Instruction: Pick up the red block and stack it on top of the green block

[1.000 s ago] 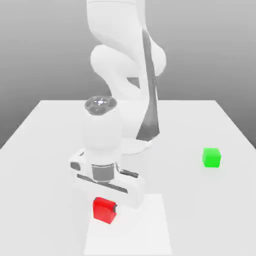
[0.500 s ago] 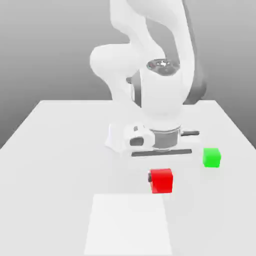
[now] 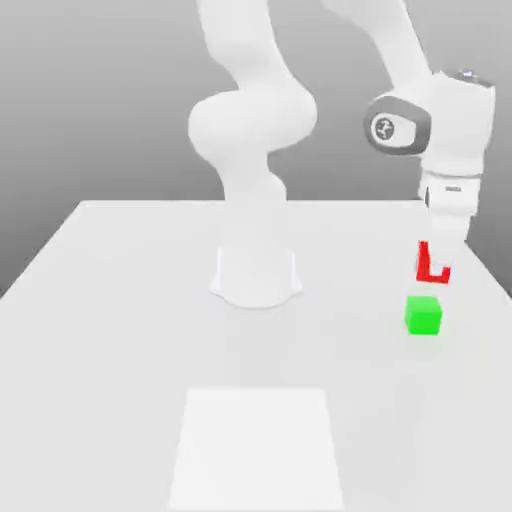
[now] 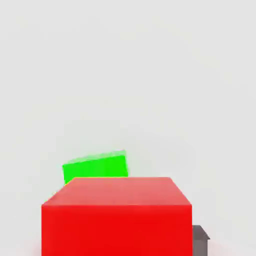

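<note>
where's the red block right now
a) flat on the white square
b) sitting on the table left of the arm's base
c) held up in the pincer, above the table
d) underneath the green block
c, the red block hangs at the pincer, off the table.

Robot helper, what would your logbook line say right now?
gripper: shut on red block | red block: raised | green block: on table

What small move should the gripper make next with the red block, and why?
Probably a slight sideways correction, then a gentle descent: the gripper holds the red block raised, not yet on the green block, and the hand view shows the green block off-centre behind the red one, so they seem not quite aligned.
</note>
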Controlling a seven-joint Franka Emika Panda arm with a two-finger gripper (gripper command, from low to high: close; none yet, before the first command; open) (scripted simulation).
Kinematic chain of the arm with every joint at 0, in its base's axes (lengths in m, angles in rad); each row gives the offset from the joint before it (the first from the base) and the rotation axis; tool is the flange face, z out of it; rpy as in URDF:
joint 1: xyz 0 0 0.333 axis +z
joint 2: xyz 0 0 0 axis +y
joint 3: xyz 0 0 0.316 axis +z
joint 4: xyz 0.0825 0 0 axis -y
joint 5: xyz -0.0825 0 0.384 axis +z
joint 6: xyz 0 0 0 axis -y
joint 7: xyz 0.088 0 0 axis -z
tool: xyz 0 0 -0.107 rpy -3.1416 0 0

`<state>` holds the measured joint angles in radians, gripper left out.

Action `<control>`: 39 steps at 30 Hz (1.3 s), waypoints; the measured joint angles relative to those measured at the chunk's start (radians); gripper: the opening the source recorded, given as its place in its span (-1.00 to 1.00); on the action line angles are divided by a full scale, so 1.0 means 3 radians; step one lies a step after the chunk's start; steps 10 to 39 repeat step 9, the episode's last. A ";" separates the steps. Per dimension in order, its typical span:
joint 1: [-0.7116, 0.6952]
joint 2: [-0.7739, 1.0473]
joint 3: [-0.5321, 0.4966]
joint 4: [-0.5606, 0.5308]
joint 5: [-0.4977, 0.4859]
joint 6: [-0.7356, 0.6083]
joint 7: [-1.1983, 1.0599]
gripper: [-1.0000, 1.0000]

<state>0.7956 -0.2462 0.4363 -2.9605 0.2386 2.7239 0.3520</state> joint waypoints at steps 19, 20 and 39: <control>-0.0265 0.0767 0.0069 0.0004 -0.0758 0.0732 0.0502 1.00; -0.0265 0.0767 0.0069 0.0004 -0.0758 0.0732 0.0502 1.00; -0.0265 0.0767 0.0069 0.0004 -0.0758 0.0732 0.0502 1.00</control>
